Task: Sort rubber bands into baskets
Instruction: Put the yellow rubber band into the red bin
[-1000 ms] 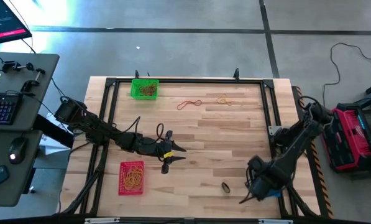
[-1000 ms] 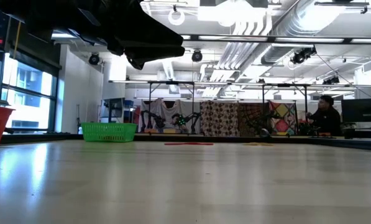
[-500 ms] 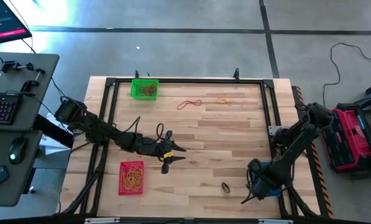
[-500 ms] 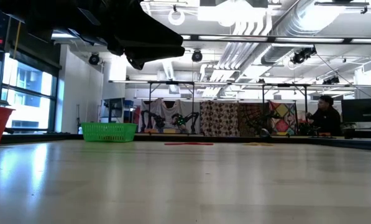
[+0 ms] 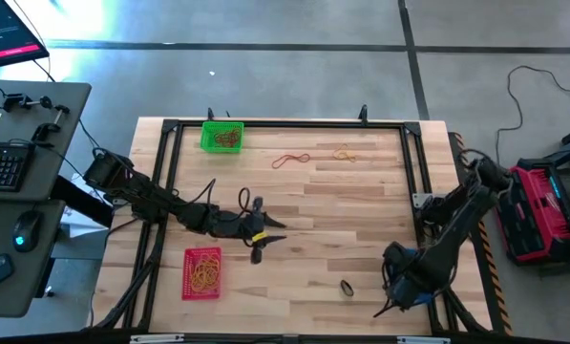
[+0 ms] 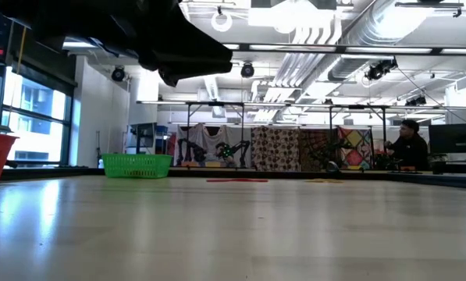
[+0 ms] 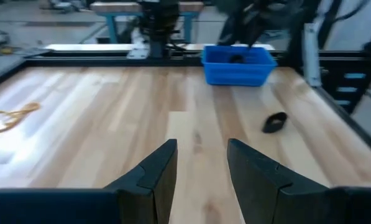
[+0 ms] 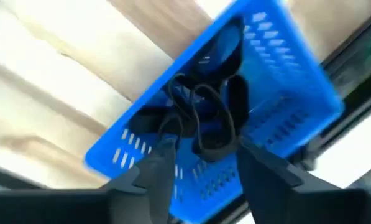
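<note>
My right gripper [image 8: 201,165] hangs open over the blue basket [image 8: 235,112] at the table's near right corner [image 5: 418,298]. Several black rubber bands [image 8: 207,124] lie in that basket, below the fingertips. My left gripper [image 7: 201,165] is open above the table's middle [image 5: 265,237], holding nothing. One black band [image 5: 347,287] lies on the wood left of the blue basket. A red band [image 5: 291,160] and a yellowish band [image 5: 344,153] lie near the far edge. The green basket [image 5: 221,136] and the red basket [image 5: 202,271] both hold bands.
A black metal frame [image 5: 413,162] runs round the table top. In the low view a dark arm [image 6: 139,31] hangs overhead, with the green basket [image 6: 136,165] far off. A person [image 6: 408,144] sits in the room behind. A desk with a keyboard [image 5: 3,162] stands at the left.
</note>
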You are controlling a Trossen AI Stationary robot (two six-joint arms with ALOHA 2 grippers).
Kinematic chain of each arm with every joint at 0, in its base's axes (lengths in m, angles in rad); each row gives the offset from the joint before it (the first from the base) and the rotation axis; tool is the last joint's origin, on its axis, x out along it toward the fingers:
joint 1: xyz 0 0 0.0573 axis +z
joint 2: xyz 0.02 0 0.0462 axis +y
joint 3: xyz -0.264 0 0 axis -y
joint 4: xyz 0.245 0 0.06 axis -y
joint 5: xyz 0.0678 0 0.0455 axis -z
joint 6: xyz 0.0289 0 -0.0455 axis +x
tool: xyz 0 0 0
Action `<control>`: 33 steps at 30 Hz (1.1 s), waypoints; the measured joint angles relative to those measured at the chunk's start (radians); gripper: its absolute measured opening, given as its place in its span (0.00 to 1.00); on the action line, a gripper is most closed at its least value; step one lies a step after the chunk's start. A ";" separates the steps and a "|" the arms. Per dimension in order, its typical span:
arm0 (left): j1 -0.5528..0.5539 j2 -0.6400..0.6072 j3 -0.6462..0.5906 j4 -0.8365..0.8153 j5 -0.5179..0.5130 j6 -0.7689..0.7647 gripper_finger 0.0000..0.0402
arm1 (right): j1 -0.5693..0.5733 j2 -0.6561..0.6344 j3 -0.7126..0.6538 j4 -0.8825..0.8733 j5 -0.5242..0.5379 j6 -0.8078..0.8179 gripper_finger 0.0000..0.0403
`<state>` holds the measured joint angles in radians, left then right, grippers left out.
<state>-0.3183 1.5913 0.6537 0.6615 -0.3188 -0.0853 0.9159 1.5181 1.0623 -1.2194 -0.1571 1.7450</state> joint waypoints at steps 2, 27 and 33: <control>0.000 0.000 0.000 0.001 -0.032 0.009 0.33 | -0.005 0.000 0.073 -0.099 0.065 -0.039 0.42; 0.071 0.000 0.000 0.016 0.176 0.017 0.01 | -0.821 -0.257 -0.012 0.290 0.533 -1.234 0.30; 0.072 0.000 0.000 0.012 0.187 0.011 0.00 | -1.051 -0.254 -0.137 0.472 0.504 -1.418 0.30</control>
<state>-0.2459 1.5913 0.6537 0.6739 -0.1320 -0.0746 -0.1355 1.2644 0.9250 -0.7474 0.3473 0.3272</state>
